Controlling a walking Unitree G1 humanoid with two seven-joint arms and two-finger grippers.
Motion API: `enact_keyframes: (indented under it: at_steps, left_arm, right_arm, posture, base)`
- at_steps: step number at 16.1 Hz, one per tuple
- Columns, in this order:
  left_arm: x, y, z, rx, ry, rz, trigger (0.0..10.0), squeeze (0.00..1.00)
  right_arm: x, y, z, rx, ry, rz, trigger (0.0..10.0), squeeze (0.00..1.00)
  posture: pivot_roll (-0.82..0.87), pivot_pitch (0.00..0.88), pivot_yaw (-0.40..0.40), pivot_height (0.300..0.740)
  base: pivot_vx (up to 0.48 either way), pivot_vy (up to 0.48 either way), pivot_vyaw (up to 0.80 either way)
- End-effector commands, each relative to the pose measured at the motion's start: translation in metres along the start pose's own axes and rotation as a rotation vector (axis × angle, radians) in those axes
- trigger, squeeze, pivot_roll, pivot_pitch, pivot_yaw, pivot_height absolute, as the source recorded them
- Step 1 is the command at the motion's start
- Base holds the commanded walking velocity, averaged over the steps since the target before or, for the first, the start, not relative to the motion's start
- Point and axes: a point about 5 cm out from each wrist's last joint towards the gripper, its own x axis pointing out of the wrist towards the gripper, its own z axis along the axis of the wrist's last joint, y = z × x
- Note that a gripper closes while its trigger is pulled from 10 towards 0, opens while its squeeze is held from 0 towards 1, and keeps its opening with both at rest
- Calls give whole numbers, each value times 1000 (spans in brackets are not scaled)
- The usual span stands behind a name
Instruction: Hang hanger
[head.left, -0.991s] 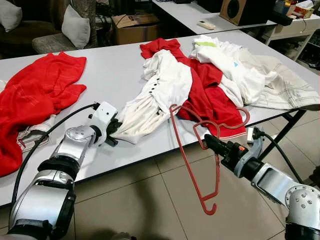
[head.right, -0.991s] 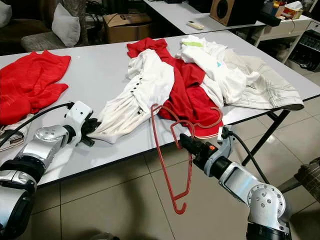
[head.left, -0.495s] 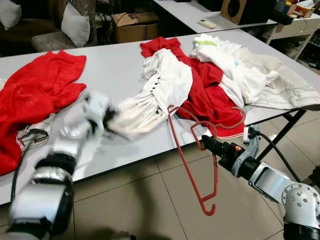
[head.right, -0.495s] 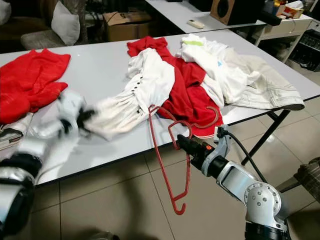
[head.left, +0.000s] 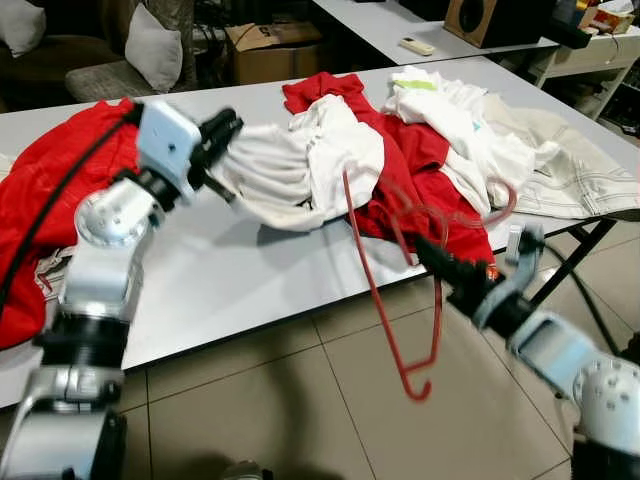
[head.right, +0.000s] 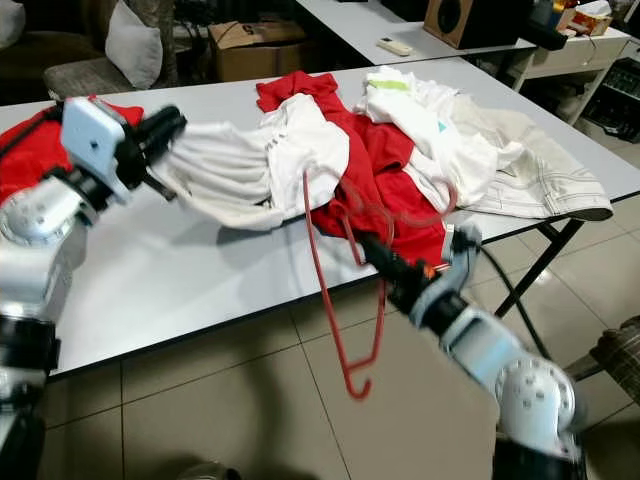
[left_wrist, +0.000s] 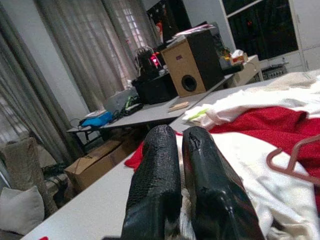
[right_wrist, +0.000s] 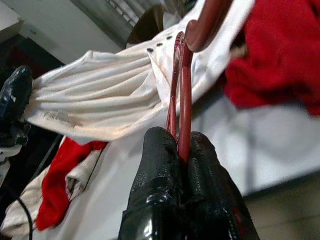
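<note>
The right gripper (head.left: 440, 262) and its arm were blurred, yet in the right wrist view its two black fingers (right_wrist: 157, 165) were seen pressed together on the thin red wire hanger (head.left: 385, 270). One hanger was counted; it was held off the front edge of the grey table (head.left: 230, 270), one shoulder end hanging low over the tiled floor (head.left: 300, 410). The left gripper (head.left: 222, 135) was raised above the table, its fingers clamped on a bunched end of the white button-up shirt (head.left: 300, 165), whose gripped hem was hidden between them. Two red garments were counted, one (head.left: 50, 190) cut off at the frame edge, plus a heap of pale clothes (head.left: 500, 150).
</note>
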Motion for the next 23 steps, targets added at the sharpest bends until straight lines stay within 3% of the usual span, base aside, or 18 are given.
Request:
enact_keyframes:
  at_steps: [1, 6, 8, 11, 14, 18, 21, 23]
  left_arm:
    - [5, -10, 4, 12, -5, -30, 0, 0]
    - [6, -21, 11, 38, 9, -47, 0, 0]
    - [6, -23, 13, 39, 3, -53, 0, 0]
    - [3, -31, 35, -26, -116, -102, 0, 0]
    - [-1, -29, 46, -22, -170, -110, 0, 0]
    - [0, -31, 50, -27, -182, -120, 0, 0]
    - [2, -29, 34, -6, -67, -58, 0, 0]
    - [7, -28, 28, -11, -36, -22, 0, 0]
  right_arm:
    - [1, 9, 1, -11, -2, 57, 10000, 0]
    - [-13, 17, -10, 30, 8, 172, 10000, 0]
    - [-13, 16, -14, 35, 28, 157, 10000, 0]
    - [7, 1, -18, 65, 78, 53, 10000, 0]
    - [29, -7, -22, 123, 129, 61, 10000, 0]
    - [33, -13, -26, 152, 171, 64, 10000, 0]
    - [20, -3, -18, 116, 159, 160, 10000, 0]
    - [0, 2, -16, 98, 162, 227, 10000, 0]
  posture:
    - [-75, 0, -11, 740]
    - [-81, 0, -3, 740]
    - [-83, 0, -2, 740]
    - [-82, 0, 0, 740]
    - [-67, 0, -9, 740]
    - [-51, 0, -23, 740]
    - [-53, 0, -26, 740]
    - [-68, 0, -18, 740]
  base:
    - [0, 0, 0]
    - [0, 0, 0]
    - [0, 0, 0]
    - [0, 0, 0]
    - [0, 0, 0]
    - [0, 0, 0]
    - [0, 0, 0]
    - [0, 0, 0]
